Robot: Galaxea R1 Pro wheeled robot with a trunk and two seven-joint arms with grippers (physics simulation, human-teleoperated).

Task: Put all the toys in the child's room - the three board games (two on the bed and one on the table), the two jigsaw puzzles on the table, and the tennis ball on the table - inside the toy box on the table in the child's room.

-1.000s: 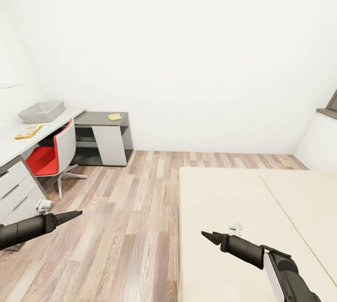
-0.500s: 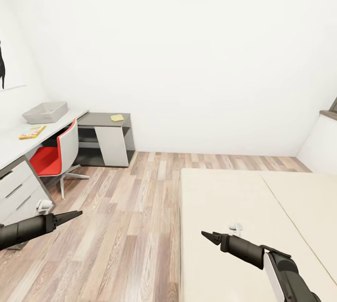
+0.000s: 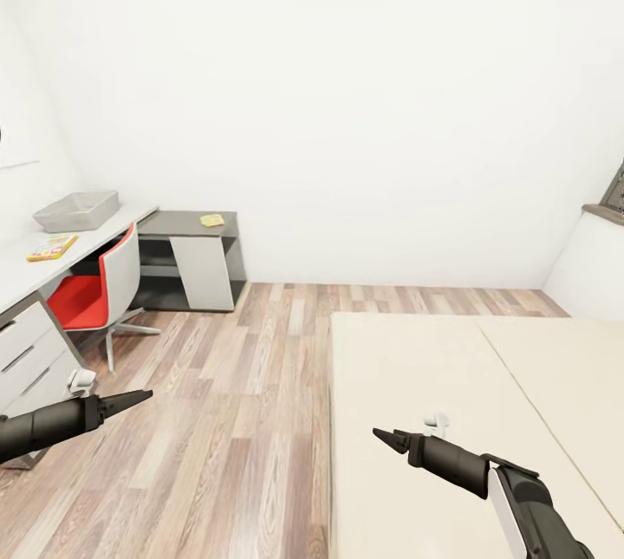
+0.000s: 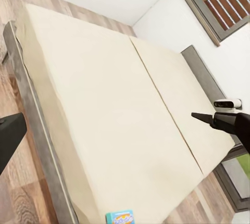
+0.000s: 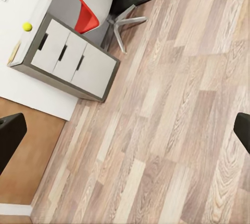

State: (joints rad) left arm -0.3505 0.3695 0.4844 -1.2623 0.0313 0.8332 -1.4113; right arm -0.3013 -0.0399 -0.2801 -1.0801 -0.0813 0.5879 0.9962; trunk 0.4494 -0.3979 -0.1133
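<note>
The light-grey toy box [image 3: 76, 211] sits at the far end of the pale table [image 3: 17, 277] on the left. A thin multicoloured jigsaw puzzle [image 3: 52, 247] lies on the table nearer to me. The tennis ball [image 5: 27, 26] rests on the table top above the drawers. A small blue board game [image 4: 120, 218] lies near the edge of the beige bed [image 3: 416, 368]. My left gripper [image 3: 139, 394] hangs over the wood floor, open and empty. Above the bed's near corner is my right gripper [image 3: 383, 436], open and empty too.
A red and white swivel chair [image 3: 95, 282] stands tucked at the table. A lower dark-grey side desk [image 3: 186, 260] in the corner carries a yellowish flat square [image 3: 211, 219]. Wood floor [image 3: 243, 386] runs between table and bed. Grey drawers [image 5: 73, 60] sit under the table.
The head view has swung slightly left and then back right, so the room shifts in the picture. Both arms keep the same pose.
</note>
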